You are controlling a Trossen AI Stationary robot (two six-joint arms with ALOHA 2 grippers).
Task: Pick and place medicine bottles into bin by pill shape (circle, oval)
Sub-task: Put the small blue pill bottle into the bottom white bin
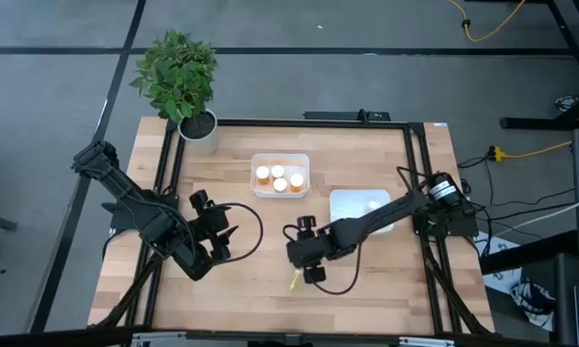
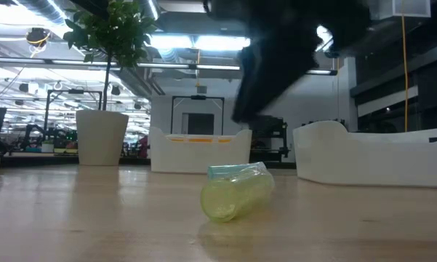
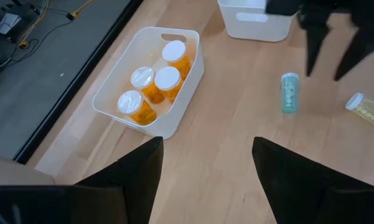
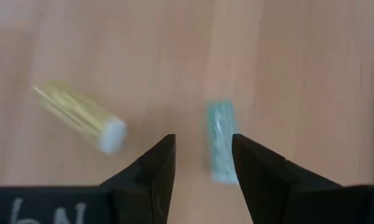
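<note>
Bright, even overhead light with soft shadows; the right wrist view is blurred, and ceiling lamps glare in the low view.

Right gripper covers teal bottle in high view. Yellow bottle there: small streak only, cap too small to tell. Low view: arm dark blur, fingers blurred too. White bin partly hidden by arm. Pill shapes unreadable. Wrist view: yellow bottle blurred.
</note>
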